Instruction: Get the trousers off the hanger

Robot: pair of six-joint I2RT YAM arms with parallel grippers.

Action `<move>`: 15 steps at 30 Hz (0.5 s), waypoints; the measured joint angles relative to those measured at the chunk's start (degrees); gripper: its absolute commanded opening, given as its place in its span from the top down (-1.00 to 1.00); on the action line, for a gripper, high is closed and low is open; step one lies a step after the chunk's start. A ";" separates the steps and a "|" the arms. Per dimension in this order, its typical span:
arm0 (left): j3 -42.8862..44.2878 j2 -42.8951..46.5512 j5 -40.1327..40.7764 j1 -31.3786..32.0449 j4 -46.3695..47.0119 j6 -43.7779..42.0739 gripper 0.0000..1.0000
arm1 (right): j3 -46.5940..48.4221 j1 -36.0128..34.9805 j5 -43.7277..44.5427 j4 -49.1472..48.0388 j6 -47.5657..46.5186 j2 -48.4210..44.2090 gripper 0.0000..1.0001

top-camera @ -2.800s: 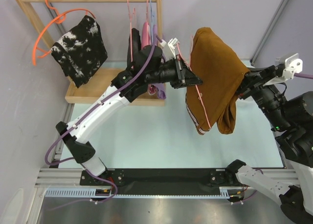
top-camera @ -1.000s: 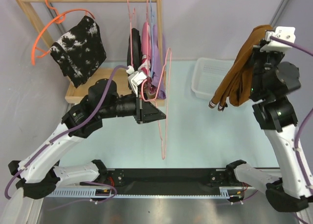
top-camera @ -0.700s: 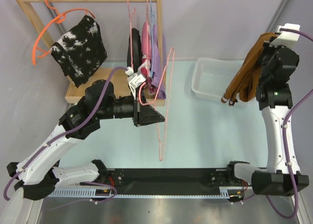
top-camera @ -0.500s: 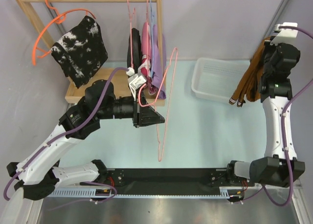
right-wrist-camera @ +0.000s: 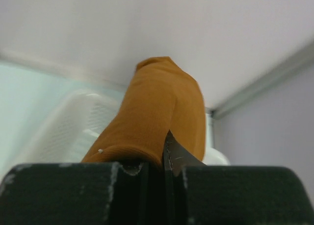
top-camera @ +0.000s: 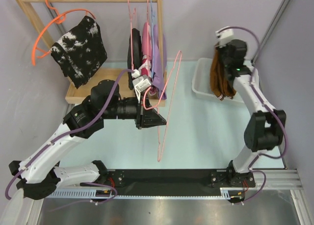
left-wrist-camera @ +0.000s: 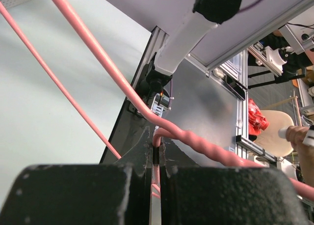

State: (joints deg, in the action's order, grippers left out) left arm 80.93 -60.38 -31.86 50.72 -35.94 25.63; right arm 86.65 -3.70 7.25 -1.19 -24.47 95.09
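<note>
trousers (right-wrist-camera: 162, 112) rust-brown; hanger (left-wrist-camera: 98, 50) pink; basket (top-camera: 201, 82) white; garment (top-camera: 78, 48) black-and-white mottled

The table (top-camera: 206, 131) has a pale green top. At its far left stands a wooden rack (top-camera: 78, 95), its flat base resting on the surface. Toward the far right sits a white basket (top-camera: 198, 83) with perforated walls, well apart from the rack and close to the back wall. Along the near edge runs a black rail (top-camera: 167, 176), with the left arm base (top-camera: 93, 172) and the right arm base (top-camera: 236, 178) bolted to it.
</note>
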 measured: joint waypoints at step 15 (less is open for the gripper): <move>-0.59 0.46 0.52 -0.07 -1.64 -0.72 1.00 | 1.64 -12.92 1.49 -0.55 -1.44 10.47 0.89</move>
State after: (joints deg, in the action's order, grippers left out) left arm 80.34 -59.92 -31.33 50.65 -37.58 24.91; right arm 88.29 -16.62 8.73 -1.74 -25.91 105.56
